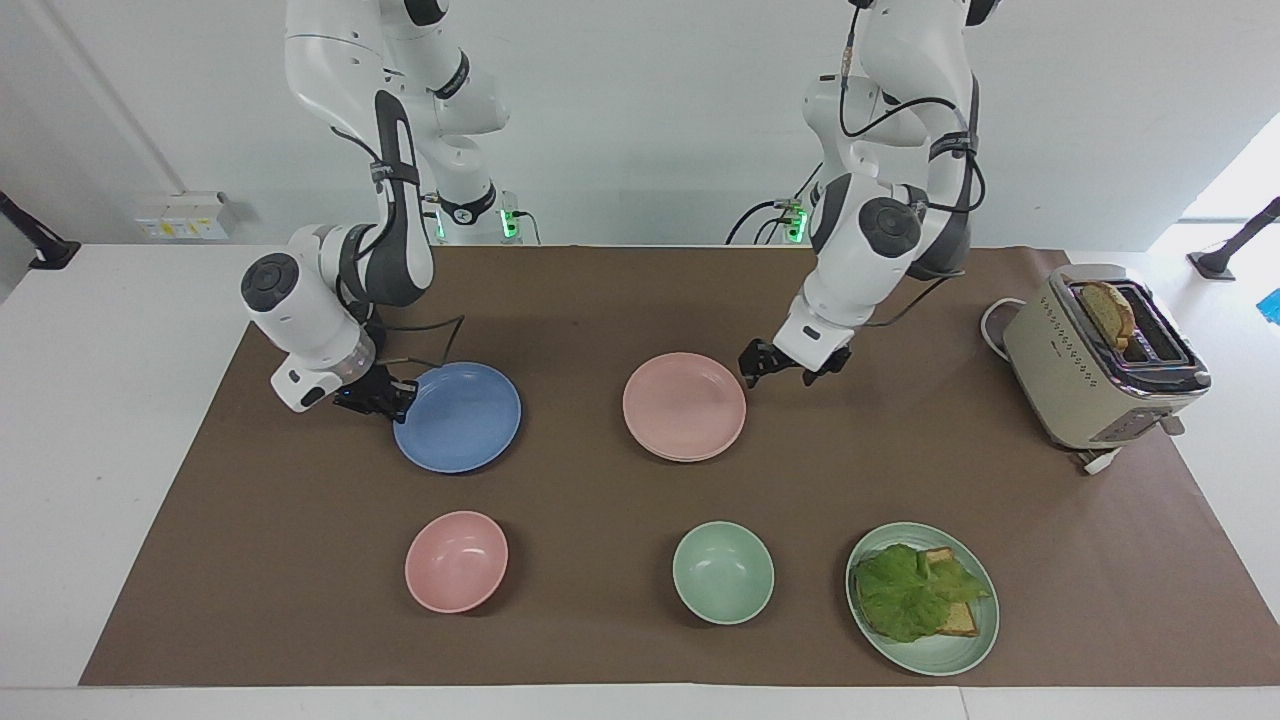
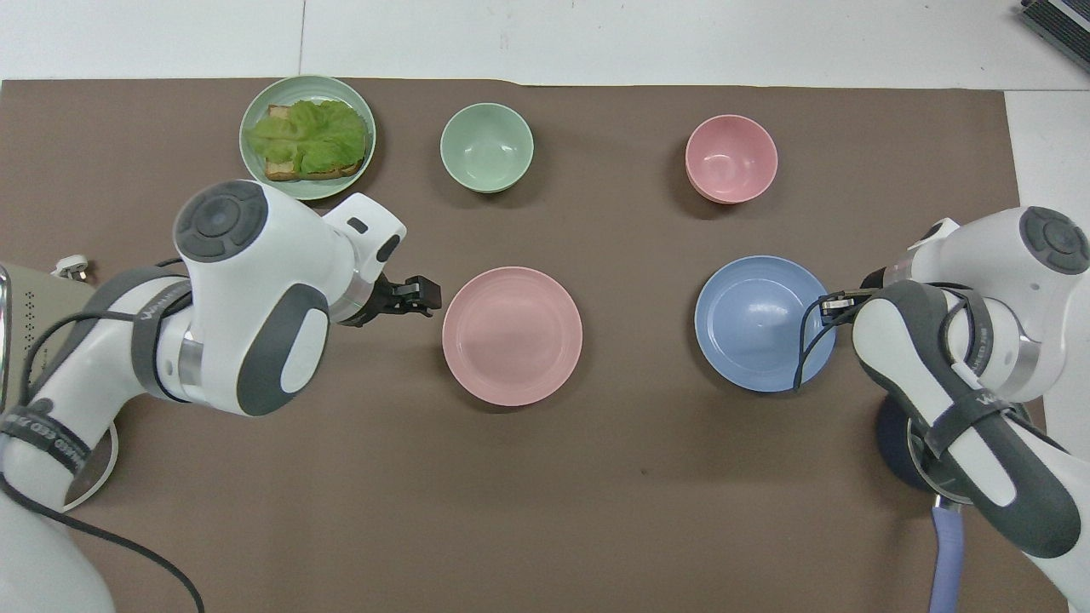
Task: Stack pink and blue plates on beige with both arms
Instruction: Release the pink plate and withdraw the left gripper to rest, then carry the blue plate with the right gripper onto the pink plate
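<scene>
The right end effector [image 1: 395, 400] is pinched shut on the blue plate's [image 1: 460, 417] rim, toward the right arm's end of the worktop [image 1: 100, 400] (a thin edge hold). The plate could tilt or slip once lifted. The left end effector [image 1: 778, 372] hangs wide open just beside the pink plate [image 1: 684, 405], which sits on the beige plate [image 1: 680, 459]. A low carry might nudge that stack.

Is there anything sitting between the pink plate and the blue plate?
Nothing: between the pink plate and the blue plate only bare brown table cover shows, plainest in the overhead view.
</scene>
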